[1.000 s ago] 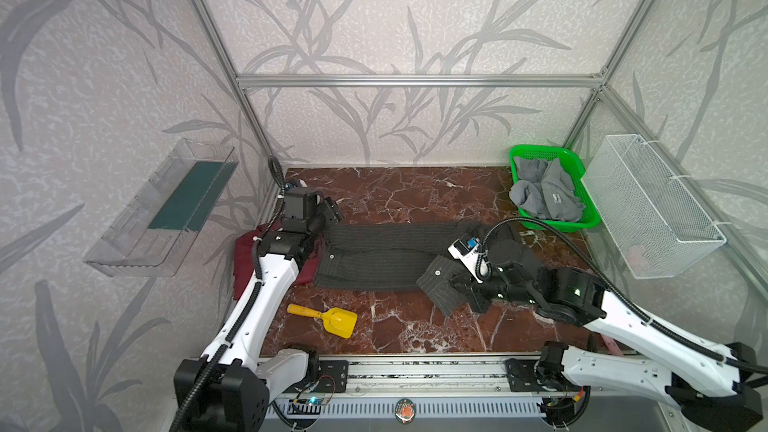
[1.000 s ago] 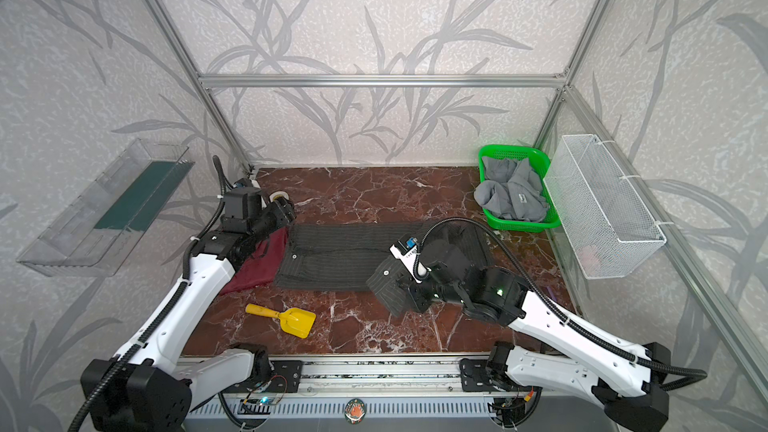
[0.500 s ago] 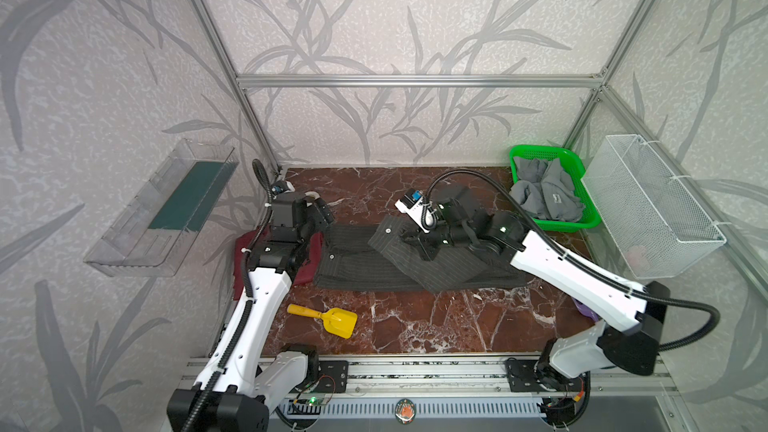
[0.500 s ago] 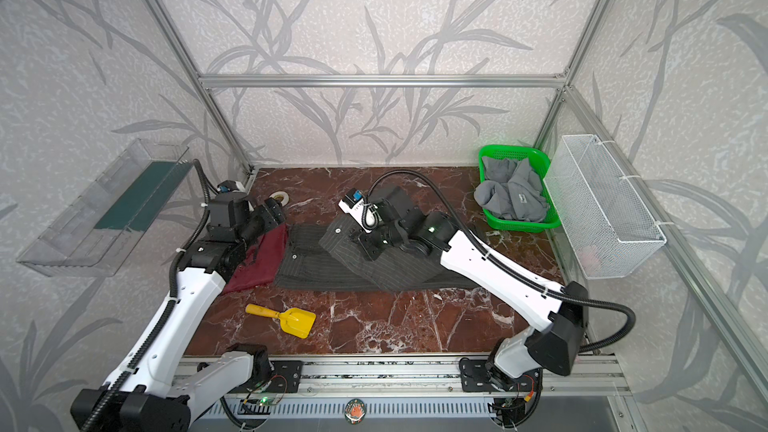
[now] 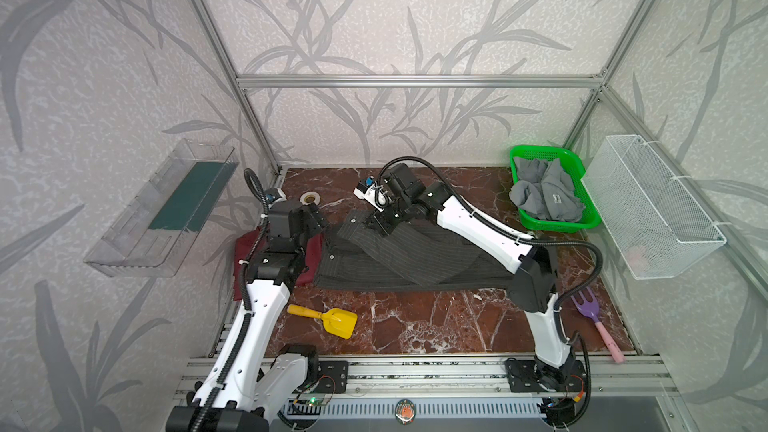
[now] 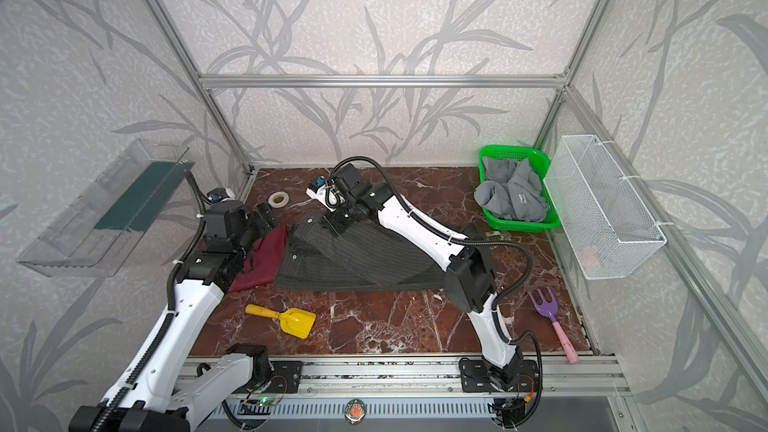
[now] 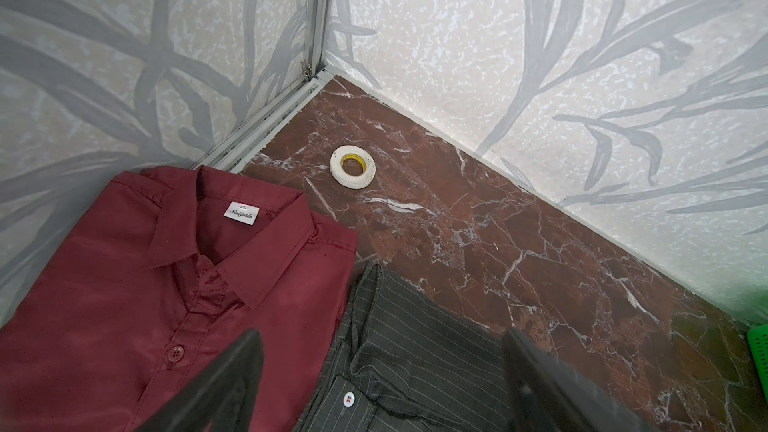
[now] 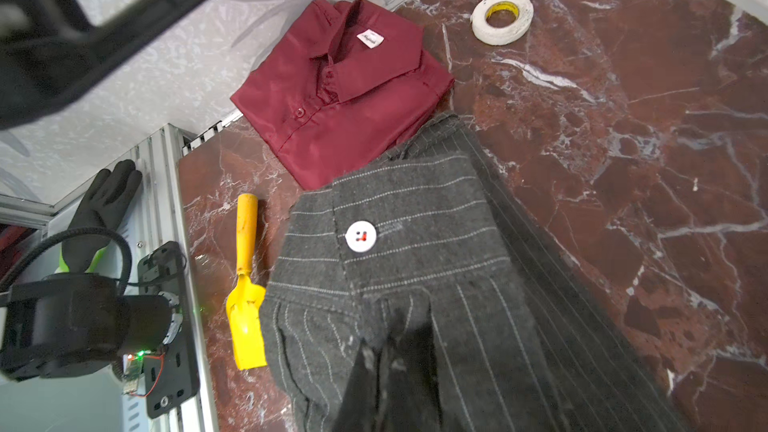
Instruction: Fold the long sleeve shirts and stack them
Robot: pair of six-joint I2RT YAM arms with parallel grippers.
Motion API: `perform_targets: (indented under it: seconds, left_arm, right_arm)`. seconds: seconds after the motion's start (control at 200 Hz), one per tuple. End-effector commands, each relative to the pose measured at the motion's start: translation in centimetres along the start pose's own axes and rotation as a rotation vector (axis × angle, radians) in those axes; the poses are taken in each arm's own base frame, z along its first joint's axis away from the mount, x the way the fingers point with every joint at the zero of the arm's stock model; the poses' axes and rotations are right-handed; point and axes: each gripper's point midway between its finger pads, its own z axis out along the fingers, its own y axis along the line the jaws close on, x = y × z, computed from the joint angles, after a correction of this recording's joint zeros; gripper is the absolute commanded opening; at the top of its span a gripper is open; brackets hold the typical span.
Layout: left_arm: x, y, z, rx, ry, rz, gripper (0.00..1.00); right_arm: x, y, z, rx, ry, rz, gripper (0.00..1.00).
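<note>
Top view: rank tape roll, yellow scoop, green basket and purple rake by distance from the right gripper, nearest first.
From the right gripper, shut on the pinstriped shirt, in a top view:
1. tape roll, just left of it, toward the back wall
2. yellow scoop, front left
3. green basket, back right corner
4. purple rake, front right edge

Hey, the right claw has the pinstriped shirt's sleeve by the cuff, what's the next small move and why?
Probably lower the right claw so the cuff lands flat on the pinstriped shirt. The sleeve slants across the shirt's body, the cuff is pinched and held above the cloth near the hem end, and the left claw stands open, holding nothing.
</note>
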Motion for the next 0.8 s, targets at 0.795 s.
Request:
perform_targets:
  seconds: [0.795]
  left_arm:
    - [1.0, -0.9, 1.4, 0.094, 0.057, -0.075, 0.90]
  right_arm:
    - [-4.0, 9.3, -29.2, 0.158, -0.574, -0.150, 0.00]
